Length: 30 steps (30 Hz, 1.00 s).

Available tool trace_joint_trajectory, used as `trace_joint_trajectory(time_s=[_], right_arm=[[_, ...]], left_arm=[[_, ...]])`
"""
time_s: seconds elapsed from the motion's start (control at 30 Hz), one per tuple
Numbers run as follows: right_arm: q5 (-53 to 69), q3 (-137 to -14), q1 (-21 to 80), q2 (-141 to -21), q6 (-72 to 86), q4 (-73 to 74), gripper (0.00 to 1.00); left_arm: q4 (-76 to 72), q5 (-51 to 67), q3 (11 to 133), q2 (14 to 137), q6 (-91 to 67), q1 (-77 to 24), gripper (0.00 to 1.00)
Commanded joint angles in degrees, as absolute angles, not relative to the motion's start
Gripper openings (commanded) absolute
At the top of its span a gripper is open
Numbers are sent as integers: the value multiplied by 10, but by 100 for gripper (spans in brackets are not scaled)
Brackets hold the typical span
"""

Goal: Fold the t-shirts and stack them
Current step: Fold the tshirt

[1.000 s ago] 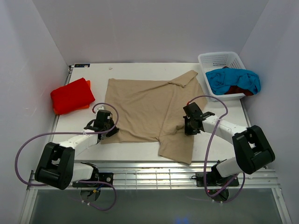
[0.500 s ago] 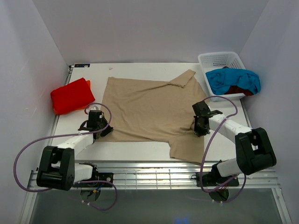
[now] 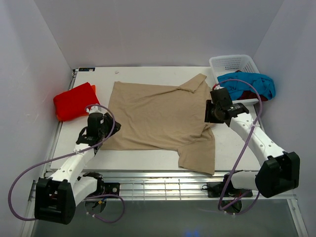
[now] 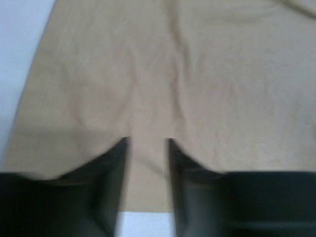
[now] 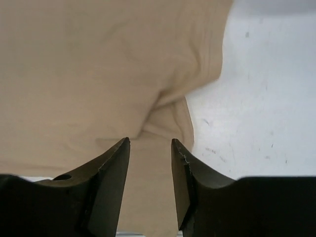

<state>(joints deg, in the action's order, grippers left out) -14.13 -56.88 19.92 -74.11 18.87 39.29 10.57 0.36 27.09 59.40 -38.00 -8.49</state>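
The tan t-shirt (image 3: 158,116) lies spread flat mid-table, one sleeve (image 3: 195,82) pointing to the far right and the other (image 3: 198,157) hanging toward the near edge. My left gripper (image 3: 102,129) hovers over its left hem, jaws open, with the cloth (image 4: 148,89) visible between them (image 4: 146,143). My right gripper (image 3: 211,113) is open (image 5: 149,142) above the shirt's right edge (image 5: 168,106). A folded bright red t-shirt (image 3: 74,100) with orange beneath sits at the left. A turquoise t-shirt (image 3: 247,84) and a dark red one (image 3: 256,97) lie in the basket.
The white basket (image 3: 232,62) stands at the table's far right corner. White table surface (image 3: 148,73) shows behind the tan shirt and to its right (image 5: 266,98). Walls close in on the left, back and right. A metal rail (image 3: 158,180) runs along the near edge.
Both grippers were shut on the tan shirt's side edges and drew them outward, flattening it. They have now let go; the right gripper has moved toward the far right.
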Motion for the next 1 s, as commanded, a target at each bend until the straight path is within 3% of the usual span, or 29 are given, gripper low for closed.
trace_joint_trajectory(time_s=[0.0, 0.07, 0.3, 0.4, 0.47, 0.97], right_arm=[[-106, -639, 198, -736, 149, 365, 46], [-90, -668, 198, -759, 135, 339, 48], [-91, -779, 197, -952, 103, 277, 49], [-98, -842, 197, -1025, 89, 255, 51], [-112, -875, 197, -1058, 79, 243, 51], [-145, -1170, 175, -1334, 41, 261, 50]], left_arm=[[59, 20, 323, 549, -353, -108, 59], [44, 15, 338, 542, -344, -128, 64], [15, -31, 338, 560, -330, -241, 61], [5, -47, 313, 554, -320, -252, 65], [-25, -47, 299, 534, -311, -253, 77], [-27, -64, 283, 520, -287, -254, 78]])
